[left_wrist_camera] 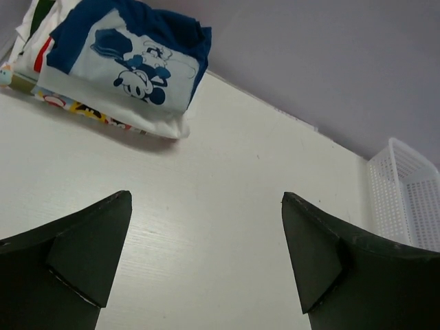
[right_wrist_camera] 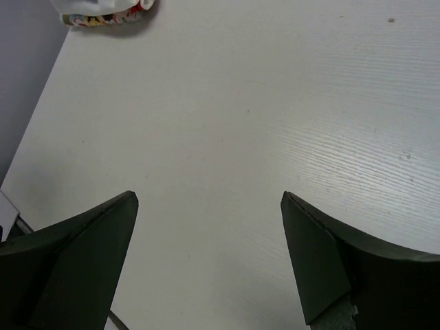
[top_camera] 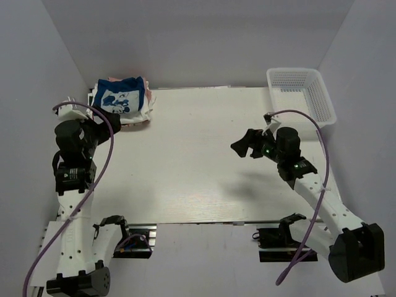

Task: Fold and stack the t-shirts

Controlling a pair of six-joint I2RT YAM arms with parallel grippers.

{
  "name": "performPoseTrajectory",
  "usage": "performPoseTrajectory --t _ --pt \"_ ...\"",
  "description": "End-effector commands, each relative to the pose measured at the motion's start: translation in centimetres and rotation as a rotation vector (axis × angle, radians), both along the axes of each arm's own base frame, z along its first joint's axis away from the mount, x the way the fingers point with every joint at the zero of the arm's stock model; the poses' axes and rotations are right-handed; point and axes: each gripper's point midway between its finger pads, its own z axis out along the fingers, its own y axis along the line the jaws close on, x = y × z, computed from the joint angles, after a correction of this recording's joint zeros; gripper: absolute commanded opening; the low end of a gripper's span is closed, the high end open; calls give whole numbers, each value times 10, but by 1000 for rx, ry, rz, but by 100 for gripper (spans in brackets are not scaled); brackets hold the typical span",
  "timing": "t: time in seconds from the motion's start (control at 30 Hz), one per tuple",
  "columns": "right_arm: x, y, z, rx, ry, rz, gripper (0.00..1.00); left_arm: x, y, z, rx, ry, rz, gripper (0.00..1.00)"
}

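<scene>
**Folded t-shirts stacked at far left**

The t-shirts [top_camera: 124, 100] sit piled at the table's [top_camera: 204, 161] far-left corner, navy on top, perhaps pink beneath. Left gripper [left_wrist_camera: 206, 198] is nearby, fingers spread, empty. Right gripper [right_wrist_camera: 208, 196] likewise spread. White basket [top_camera: 301, 93] far right.

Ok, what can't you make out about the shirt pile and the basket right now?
Top view: the navy shirt covers the pile. The shirts beneath it show only as thin edges, too small to count.
Left wrist view: the pile is cut off by the top-left edge, and the basket by the right edge.
Right wrist view: only a sliver of the pile shows, cut off at the top edge.
</scene>
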Motion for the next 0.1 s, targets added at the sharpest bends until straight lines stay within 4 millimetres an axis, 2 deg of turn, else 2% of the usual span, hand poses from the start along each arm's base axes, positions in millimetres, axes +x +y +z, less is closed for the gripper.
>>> performPoseTrajectory --t 0.0,0.07 --pt "4 -7 11 23 -44 -59 90 -8 -7 -11 -36 45 -22 100" --pt "4 -9 11 26 -54 -71 90 -7 -7 -16 -37 56 -22 100"
